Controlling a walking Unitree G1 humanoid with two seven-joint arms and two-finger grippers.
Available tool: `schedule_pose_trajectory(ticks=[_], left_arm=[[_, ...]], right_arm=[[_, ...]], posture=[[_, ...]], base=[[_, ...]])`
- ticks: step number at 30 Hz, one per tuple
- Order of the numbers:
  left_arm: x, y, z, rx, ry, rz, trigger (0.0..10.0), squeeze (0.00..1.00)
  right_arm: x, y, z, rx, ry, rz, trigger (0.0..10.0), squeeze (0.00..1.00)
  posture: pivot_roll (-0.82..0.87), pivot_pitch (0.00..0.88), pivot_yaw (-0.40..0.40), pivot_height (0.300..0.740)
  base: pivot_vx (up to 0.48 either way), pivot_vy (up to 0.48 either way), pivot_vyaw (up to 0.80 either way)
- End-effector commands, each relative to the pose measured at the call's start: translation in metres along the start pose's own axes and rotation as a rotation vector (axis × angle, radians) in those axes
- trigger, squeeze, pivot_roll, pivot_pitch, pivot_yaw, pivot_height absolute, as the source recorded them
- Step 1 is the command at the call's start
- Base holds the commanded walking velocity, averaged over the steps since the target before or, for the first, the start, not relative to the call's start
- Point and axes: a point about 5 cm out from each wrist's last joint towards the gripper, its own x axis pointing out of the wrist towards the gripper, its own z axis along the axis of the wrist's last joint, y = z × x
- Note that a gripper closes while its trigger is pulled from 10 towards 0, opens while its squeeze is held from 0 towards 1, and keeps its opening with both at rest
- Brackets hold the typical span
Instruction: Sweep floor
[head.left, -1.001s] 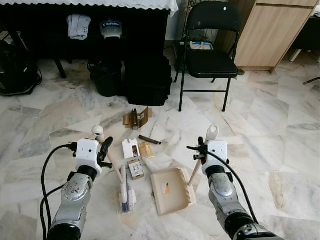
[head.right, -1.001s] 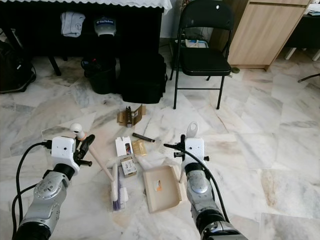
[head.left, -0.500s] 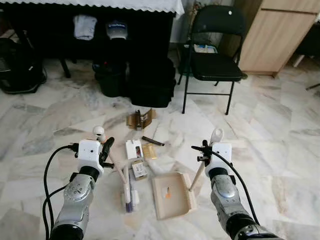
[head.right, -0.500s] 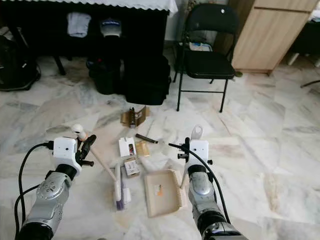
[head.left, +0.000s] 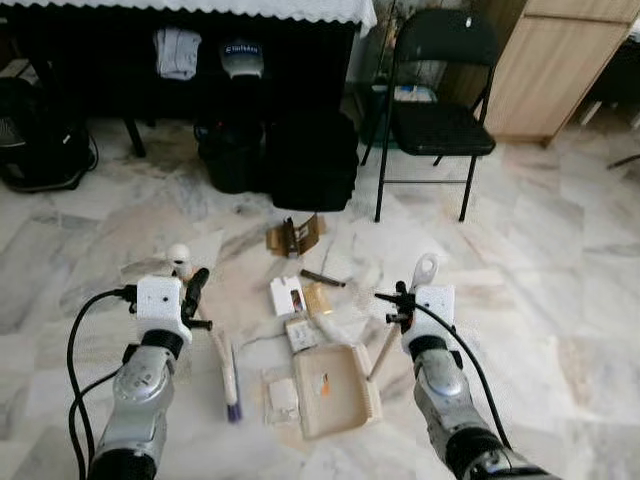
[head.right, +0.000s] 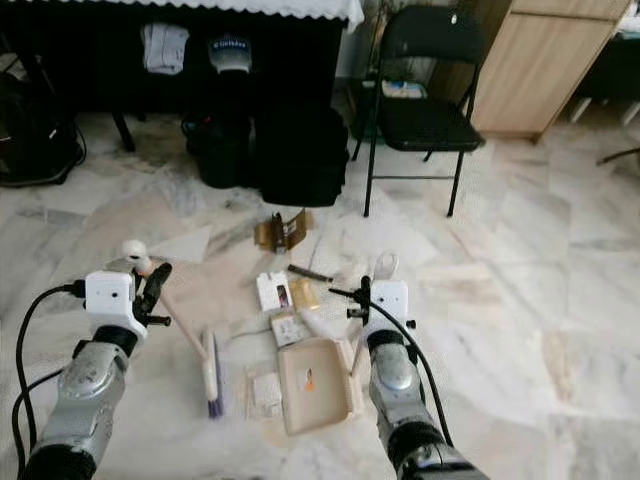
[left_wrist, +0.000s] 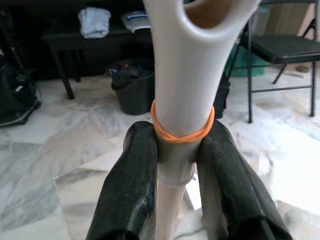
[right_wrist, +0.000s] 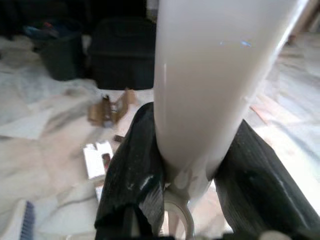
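Observation:
My left gripper (head.left: 192, 285) is shut on the white handle of a hand brush (head.left: 228, 374), whose head rests on the marble floor. In the left wrist view both fingers (left_wrist: 135, 170) clamp the brush handle (left_wrist: 182, 75) just below an orange rubber band. My right gripper (head.left: 398, 301) is shut on the handle of a beige dustpan (head.left: 335, 388) lying flat on the floor; the right wrist view shows that handle (right_wrist: 220, 60) pinched between the fingers. A small box (head.left: 300, 335) touches the pan's far edge. A white box (head.left: 288, 296), a gold wrapper (head.left: 318, 297), a black stick (head.left: 322, 278) and brown cardboard (head.left: 293, 236) lie beyond it.
A flat white scrap (head.left: 280, 396) lies between brush and dustpan. A black folding chair (head.left: 440, 110) stands at the back right beside a wooden cabinet (head.left: 560, 60). Black bags (head.left: 310, 160) and a bucket (head.left: 228, 155) sit under a dark table (head.left: 120, 40); a backpack (head.left: 40, 140) is far left.
The camera has shifted. The brush head has swung left, away from the small box. The dustpan has slid up against the small box. Both grippers keep their hold.

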Motion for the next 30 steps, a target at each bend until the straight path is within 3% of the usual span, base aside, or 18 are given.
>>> schedule_pose_trajectory(ticks=[1, 17, 27, 30], left_arm=[[0.003, -0.001, 0.009, 0.006, -0.049, -0.008, 10.0, 0.0], [0.001, 0.002, 0.004, 0.019, -0.026, 0.012, 10.0, 0.0], [-0.001, 0.004, 0.001, 0.02, -0.014, 0.023, 10.0, 0.0], [-0.002, 0.004, 0.0, 0.021, -0.012, 0.027, 10.0, 0.0]], right_arm=[[0.001, -0.003, 0.0, -0.018, 0.003, -0.017, 10.0, 0.0], [-0.005, -0.013, -0.013, -0.075, 0.084, -0.096, 10.0, 0.0], [-0.004, -0.021, -0.014, -0.098, 0.092, -0.145, 10.0, 0.0], [-0.001, -0.03, -0.007, -0.104, 0.069, -0.181, 10.0, 0.0]], posture=[[0.11, 0.098, -0.08, 0.74], [0.11, 0.104, -0.081, 0.74], [0.11, 0.108, -0.083, 0.74], [0.11, 0.108, -0.083, 0.74]], base=[[0.0, 0.0, 0.0], [0.0, 0.0, 0.0], [0.0, 0.0, 0.0], [0.0, 0.0, 0.0]])
